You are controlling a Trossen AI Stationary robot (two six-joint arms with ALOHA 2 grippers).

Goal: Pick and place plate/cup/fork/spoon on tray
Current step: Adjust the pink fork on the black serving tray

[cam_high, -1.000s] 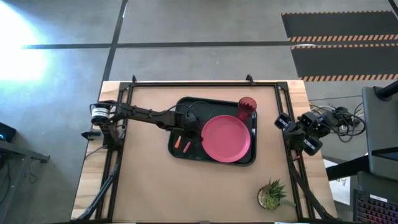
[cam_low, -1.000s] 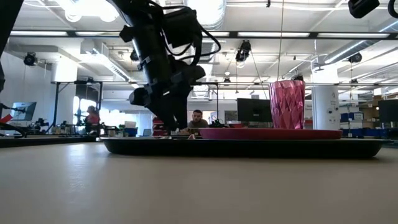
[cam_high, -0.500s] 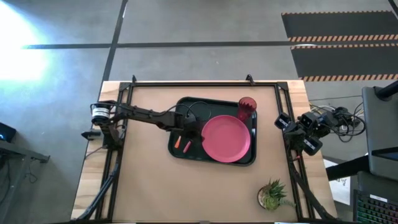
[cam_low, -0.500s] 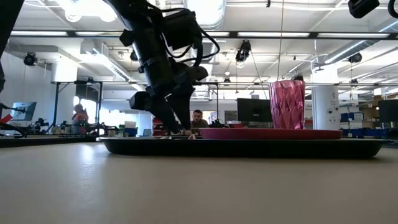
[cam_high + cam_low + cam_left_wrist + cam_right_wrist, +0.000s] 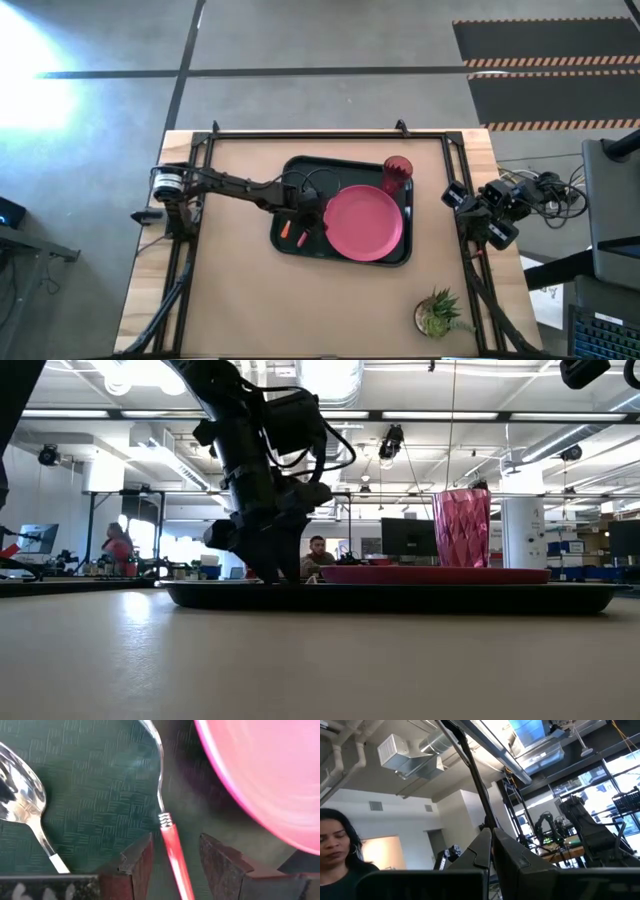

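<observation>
We have the left end effector (image 5: 172, 860) low over the tray (image 5: 300, 168), fingers part open with the fork (image 5: 172, 845) handle lying between them; no firm contact visible, so we read it as straddling, not gripping. Fork's long axis runs straight out from the end effector, tines away, handle end under the wrist and cut off from view. Spoon (image 5: 22, 800) lies just beside on the tray, roughly parallel, bowl away too. In the high view, fork and spoon sit at about 9 o'clock of the plate (image 5: 363, 222), near its rim; cup (image 5: 396, 174) stands at the tray's 1 o'clock corner. All four items look to be on the tray already, so we judge this is release or retreat, or a regrasp; can't tell which. Left arm is far nearer; right end effector (image 5: 452, 195) is parked at the worktop's 3 o'clock edge, fingers closed together in its wrist view. Low view: the tray rim hides the cutlery.
</observation>
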